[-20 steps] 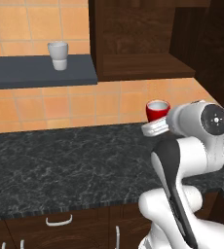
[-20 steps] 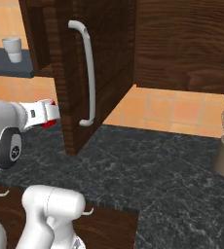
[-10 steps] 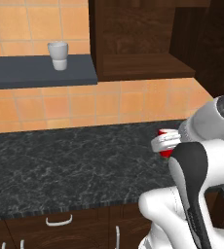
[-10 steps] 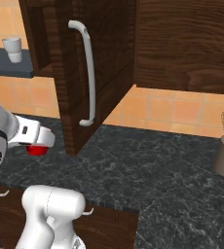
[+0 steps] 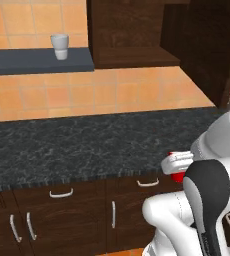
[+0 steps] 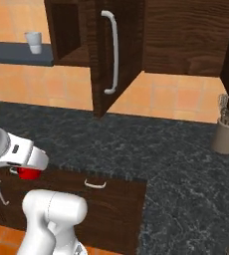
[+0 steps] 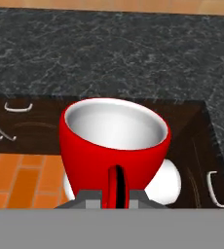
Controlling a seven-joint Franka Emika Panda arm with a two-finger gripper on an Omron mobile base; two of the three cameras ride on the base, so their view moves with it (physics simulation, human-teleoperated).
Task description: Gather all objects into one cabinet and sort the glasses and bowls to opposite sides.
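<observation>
1. The gripper point(image 7: 116, 190) is clamped on the red cup point(image 7: 115, 146), holding it upright in front of the lower drawers.
2. Just beyond it lies the dark counter point(image 6: 151, 149).
3. Above and further off stands the open cabinet point(image 6: 117, 55); a pale cup point(image 5: 60, 46) sits on a grey shelf point(image 5: 37, 61).

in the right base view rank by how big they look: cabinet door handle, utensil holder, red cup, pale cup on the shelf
1. cabinet door handle
2. utensil holder
3. red cup and pale cup look alike; the gripper hides part of the red one, so unranked.
</observation>
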